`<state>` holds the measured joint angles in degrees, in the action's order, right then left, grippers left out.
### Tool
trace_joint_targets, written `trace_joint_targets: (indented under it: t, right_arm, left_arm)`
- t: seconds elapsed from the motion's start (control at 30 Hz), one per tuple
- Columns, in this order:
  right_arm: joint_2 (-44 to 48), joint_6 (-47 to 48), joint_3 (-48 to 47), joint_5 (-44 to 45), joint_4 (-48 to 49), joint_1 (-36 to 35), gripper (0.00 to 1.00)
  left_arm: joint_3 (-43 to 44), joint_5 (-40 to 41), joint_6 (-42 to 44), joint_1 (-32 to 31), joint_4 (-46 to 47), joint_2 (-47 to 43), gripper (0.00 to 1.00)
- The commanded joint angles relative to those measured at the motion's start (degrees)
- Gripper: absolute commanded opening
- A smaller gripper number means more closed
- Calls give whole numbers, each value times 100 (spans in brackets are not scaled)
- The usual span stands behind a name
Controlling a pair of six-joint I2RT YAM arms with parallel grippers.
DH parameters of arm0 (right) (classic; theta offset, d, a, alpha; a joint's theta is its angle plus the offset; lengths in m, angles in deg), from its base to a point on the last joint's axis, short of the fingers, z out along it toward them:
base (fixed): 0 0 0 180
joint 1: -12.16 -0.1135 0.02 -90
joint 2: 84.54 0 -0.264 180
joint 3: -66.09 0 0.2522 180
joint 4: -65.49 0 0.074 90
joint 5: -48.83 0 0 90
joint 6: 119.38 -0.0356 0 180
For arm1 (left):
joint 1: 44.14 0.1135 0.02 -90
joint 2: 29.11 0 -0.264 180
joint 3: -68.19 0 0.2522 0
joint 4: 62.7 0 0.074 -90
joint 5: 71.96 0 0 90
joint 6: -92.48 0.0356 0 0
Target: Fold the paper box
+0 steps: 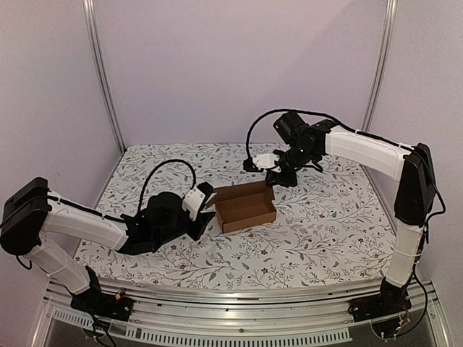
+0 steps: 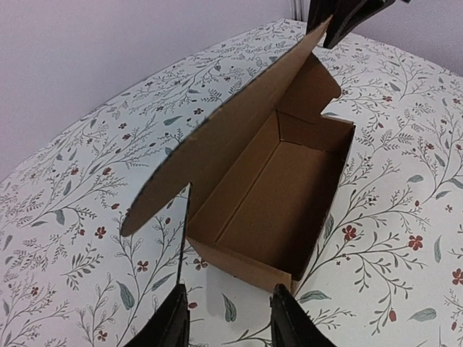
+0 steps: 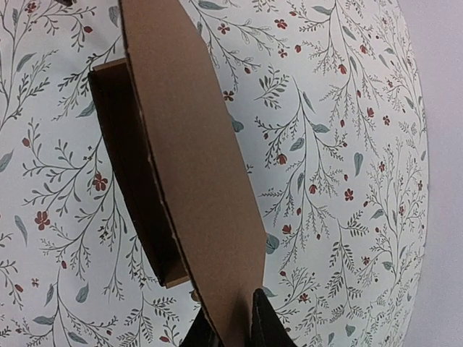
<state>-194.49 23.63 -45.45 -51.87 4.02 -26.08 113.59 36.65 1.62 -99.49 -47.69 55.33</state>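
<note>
The paper box is plain brown cardboard, an open oblong tray on the flowered table with its long lid standing up along the far side. In the right wrist view my right gripper is shut on the lid's end corner, one finger on each face. It shows at the box's far right corner from above. My left gripper is partly open just short of the box's near end wall. The thin edge of a side flap runs down to its left fingertip.
The floral tablecloth covers the table around the box. Metal frame posts and plain walls enclose the back and sides. The left arm lies low along the near left, and the right arm arches in from the right.
</note>
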Motion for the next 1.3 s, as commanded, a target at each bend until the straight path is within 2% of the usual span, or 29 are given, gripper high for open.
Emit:
trace_joint_targets:
  t: [0.0, 0.2, 0.37, 0.53, 0.73, 0.9, 1.27]
  right_arm:
    - [-33, -430, -119, 371, -175, -26, 11]
    - [56, -845, -30, 523, -230, -58, 9]
    - [113, -919, 43, 658, -262, -62, 8]
    - [131, -886, -89, 707, -590, -65, 6]
    - [106, -857, -156, 652, -850, -63, 5]
    - [139, -969, -175, 420, -879, 6, 4]
    - [154, -1056, -222, 141, -1020, 157, 4]
  left_arm:
    - [314, 291, 294, 95, 152, 275, 38]
    - [493, 299, 148, 256, 120, 516, 37]
    - [675, 246, 349, 425, -11, 561, 38]
    - [991, -456, 576, 907, -680, 618, 44]
    - [1464, -1315, 578, 1251, -821, 1121, 46]
    - [1914, -1663, 687, 1366, -943, 1532, 45]
    - [2472, -1680, 1079, 1369, -851, 2127, 38]
